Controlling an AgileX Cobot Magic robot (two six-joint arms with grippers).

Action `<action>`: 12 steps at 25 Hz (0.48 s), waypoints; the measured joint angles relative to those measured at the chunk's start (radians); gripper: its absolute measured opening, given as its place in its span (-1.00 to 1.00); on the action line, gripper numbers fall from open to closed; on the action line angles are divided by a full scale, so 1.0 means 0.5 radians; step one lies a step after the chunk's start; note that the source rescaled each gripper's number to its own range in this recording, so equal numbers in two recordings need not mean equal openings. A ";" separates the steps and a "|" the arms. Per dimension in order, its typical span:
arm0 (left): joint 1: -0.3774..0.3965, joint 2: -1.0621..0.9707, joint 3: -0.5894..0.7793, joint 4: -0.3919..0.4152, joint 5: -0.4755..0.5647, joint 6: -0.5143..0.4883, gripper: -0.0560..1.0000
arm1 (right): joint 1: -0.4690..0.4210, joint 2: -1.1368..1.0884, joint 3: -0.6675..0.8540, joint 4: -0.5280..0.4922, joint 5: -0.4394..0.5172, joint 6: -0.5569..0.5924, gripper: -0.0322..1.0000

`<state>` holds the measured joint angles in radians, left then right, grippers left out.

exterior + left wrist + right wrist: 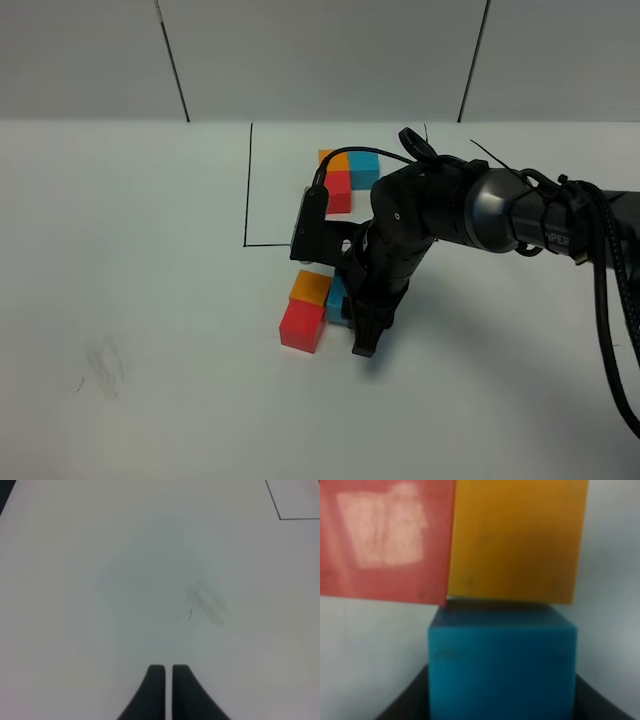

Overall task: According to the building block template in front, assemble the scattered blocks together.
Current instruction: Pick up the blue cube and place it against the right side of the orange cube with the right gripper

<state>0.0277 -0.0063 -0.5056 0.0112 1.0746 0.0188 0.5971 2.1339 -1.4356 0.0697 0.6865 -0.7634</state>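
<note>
The right gripper (362, 335) is down on the bench (150, 300), jaws partly open and closed around the blue block (336, 298), which the right wrist view shows sitting between the two dark fingers and butted against the orange block (310, 288). The red block (302, 326) sits touching the orange one, nearer the camera, so the three loose cubes lie just outside the drawn black frame (247, 190), in front of the building block template (349, 172). I'd judge the step in hand to be seating the blue cube against the orange one to finish the L. To do it well, the arm should keep the cube flat on the bench, press its face square and flush with the orange side, then spread the jaws without twisting, so neither neighbour gets nudged. From the high camera the arm covers most of the blue cube, so I cannot tell whether its edges line up. The wrist picture is blurred and cuts off the fingertips. Part of the template is also behind the arm's cabling. The left gripper (168, 672) hangs well apart over bare bench with its jaws shut on nothing.
</note>
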 joint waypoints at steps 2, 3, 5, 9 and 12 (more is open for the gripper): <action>0.000 0.000 0.000 0.000 0.000 0.000 -0.89 | 0.000 0.009 0.000 0.002 -0.002 0.000 0.05; 0.000 0.000 0.000 0.000 0.000 0.000 -0.89 | -0.002 0.009 0.000 0.005 -0.004 0.000 0.05; 0.000 0.000 0.000 0.000 0.000 0.000 -0.89 | -0.002 0.009 0.000 0.018 -0.018 0.000 0.05; 0.000 0.000 0.000 0.000 0.000 0.000 -0.89 | -0.002 0.009 0.000 0.022 -0.024 0.000 0.05; 0.000 0.000 0.000 0.000 0.000 0.000 -0.89 | -0.002 0.009 0.000 0.022 -0.026 0.000 0.05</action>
<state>0.0277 -0.0063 -0.5056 0.0112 1.0746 0.0188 0.5963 2.1386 -1.4356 0.0807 0.6734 -0.7634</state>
